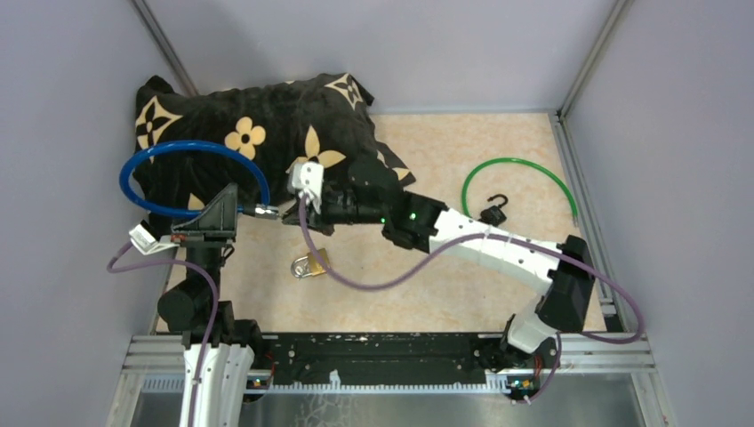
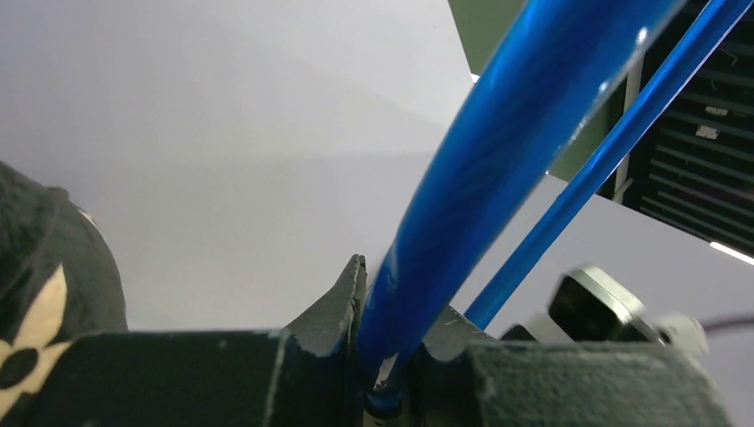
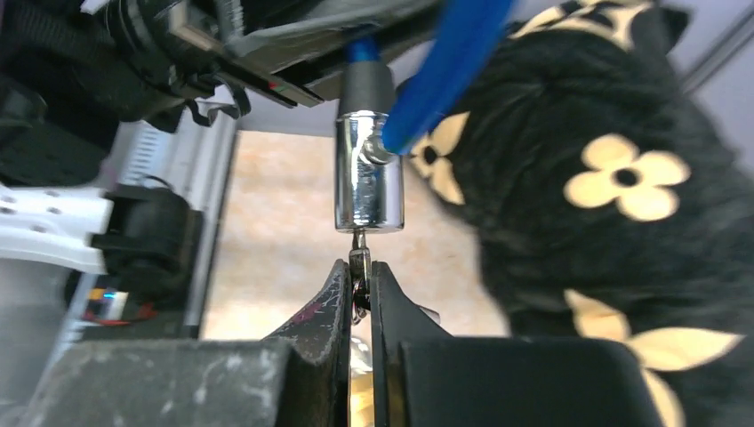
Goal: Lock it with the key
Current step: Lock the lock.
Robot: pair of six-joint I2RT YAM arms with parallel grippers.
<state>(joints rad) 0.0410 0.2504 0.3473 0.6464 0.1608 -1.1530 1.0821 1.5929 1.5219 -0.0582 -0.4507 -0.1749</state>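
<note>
Left gripper (image 2: 391,307) clamps the blue coated cable loop (image 2: 498,160), steadying its chrome cylinder lock (image 3: 369,182) so the right gripper (image 3: 357,277), pinched on the small metal key (image 3: 359,244), can turn it.

The left arm (image 1: 197,298) stands bent over its base with the left gripper (image 1: 244,212) pointing up and toward the back, clamped on the blue cable (image 2: 498,151), beside the right gripper (image 1: 290,215), pinched on the key (image 3: 359,260), of the leftward-stretched right arm (image 1: 498,245).
</note>
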